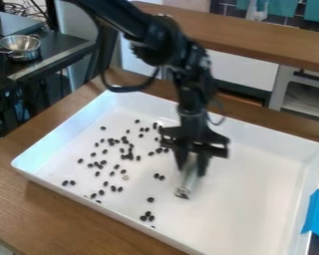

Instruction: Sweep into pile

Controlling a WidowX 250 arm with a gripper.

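My gripper [192,163] hangs over the middle of the white tray [255,199], shut on a pale, slim tool [188,182]. The tool slants down and its lower end is near the tray floor; whether it touches cannot be told, and its upper part is hidden between the fingers. Many small black beans [127,155] lie scattered over the left half of the tray, left of the tool. A few beans [147,216] sit together near the front wall, and a pair [159,176] lies just left of the tool.
Tall walls ring the tray, which stands on a brown wooden table [76,211]. Blue tape [318,214] is at its right edge. A wooden counter [255,40] runs behind. At the upper left, a metal bowl [20,46] stands on a dark surface.
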